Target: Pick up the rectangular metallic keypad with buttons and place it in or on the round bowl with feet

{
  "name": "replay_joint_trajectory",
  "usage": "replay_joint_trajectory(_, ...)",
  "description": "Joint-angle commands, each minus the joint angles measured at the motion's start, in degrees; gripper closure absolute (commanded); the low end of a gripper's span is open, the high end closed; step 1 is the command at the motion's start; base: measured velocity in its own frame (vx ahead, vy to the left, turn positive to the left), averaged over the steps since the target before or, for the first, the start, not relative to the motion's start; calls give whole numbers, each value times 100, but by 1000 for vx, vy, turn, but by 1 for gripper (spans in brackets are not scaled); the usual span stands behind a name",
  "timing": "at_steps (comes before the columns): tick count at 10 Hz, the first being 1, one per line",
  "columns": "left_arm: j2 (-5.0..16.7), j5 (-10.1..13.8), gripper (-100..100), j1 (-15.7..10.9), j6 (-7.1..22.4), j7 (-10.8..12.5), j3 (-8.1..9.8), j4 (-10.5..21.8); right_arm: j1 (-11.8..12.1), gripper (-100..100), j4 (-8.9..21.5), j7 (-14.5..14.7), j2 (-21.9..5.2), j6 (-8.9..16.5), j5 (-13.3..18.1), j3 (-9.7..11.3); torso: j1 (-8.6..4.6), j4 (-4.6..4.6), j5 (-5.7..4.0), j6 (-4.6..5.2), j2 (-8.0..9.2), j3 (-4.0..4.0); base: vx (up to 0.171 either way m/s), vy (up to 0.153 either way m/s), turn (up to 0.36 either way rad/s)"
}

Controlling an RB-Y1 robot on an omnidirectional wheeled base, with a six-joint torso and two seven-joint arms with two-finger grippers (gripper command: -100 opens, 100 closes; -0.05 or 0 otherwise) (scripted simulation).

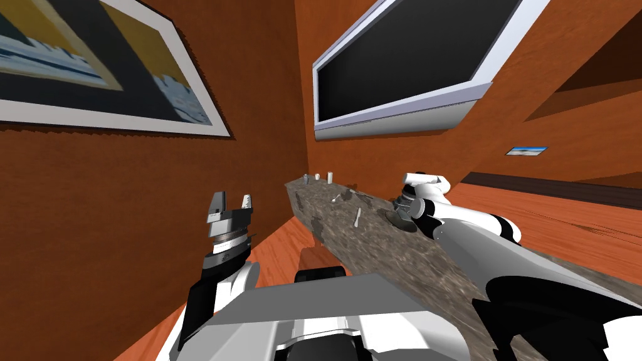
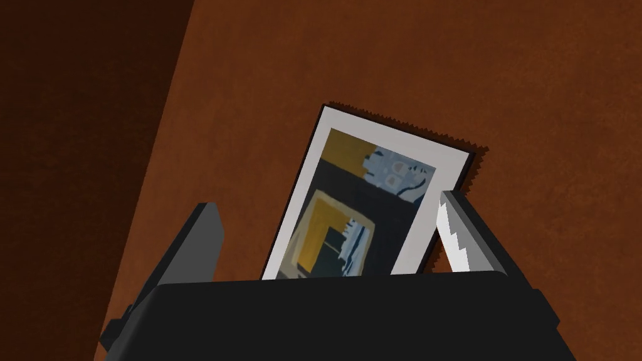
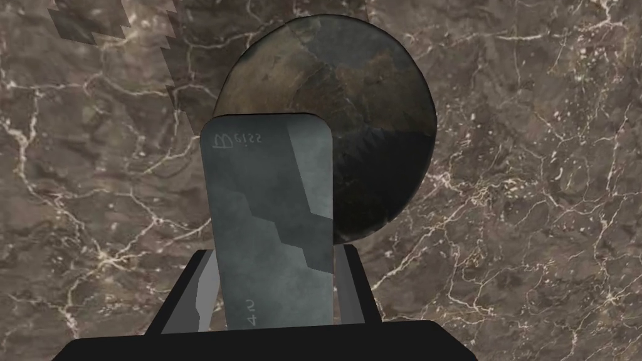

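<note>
While the right pincer (image 3: pixel 276 251) grips the keypad (image 3: pixel 266 225) by its long sides, one finger pressed to each edge, the grey slab projects from the pincer toward the bowl (image 3: pixel 370 113). The right wrist view looks down along the keypad. Its far end, which bears faint lettering, overlaps the near rim of the dark, round bowl standing on the brown veined tabletop (image 3: pixel 533 188). Whether the keypad's tip touches the bowl or hangs just above it cannot be told, and the bowl's feet are hidden beneath it. In the head view the right arm reaches out over the tabletop, with the bowl a dark disc directly below the hand. Small pale items (image 1: pixel 317 176) stand at the tabletop's far end, well apart from the bowl. The left pincer (image 1: pixel 232 202) is raised on the robot's left, off the tabletop's edge, its fingers spread apart and holding nothing.

Progress, as judged: the pick-up is done, since the keypad appears clear of the tabletop and is held in the pincer, and the carry to the bowl looks nearly complete. What remains is the placing: bringing the keypad fully over the bowl's hollow, lowering it, and opening the fingers. The keypad sits to one side of the bowl's centre, so a release here might land it on the rim.
</note>
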Motion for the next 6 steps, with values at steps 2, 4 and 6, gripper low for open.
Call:
replay_joint_trajectory(2,0,0,0,0,0,0,0,0,66,100,268,-248,-65,108,-148,-66,-2,0,-2,3,4,2,-35,-118,97)
replay_joint_trajectory(4,0,0,0,0,0,0,0,0,93,100,362,-330,-87,153,-205,-89,-2,2,-2,9,12,7,-38,-86,51)
replay_joint_trajectory(6,0,0,0,0,0,0,0,0,170,100,612,-532,-140,264,-357,-147,10,1,3,12,7,4,-20,-98,65)
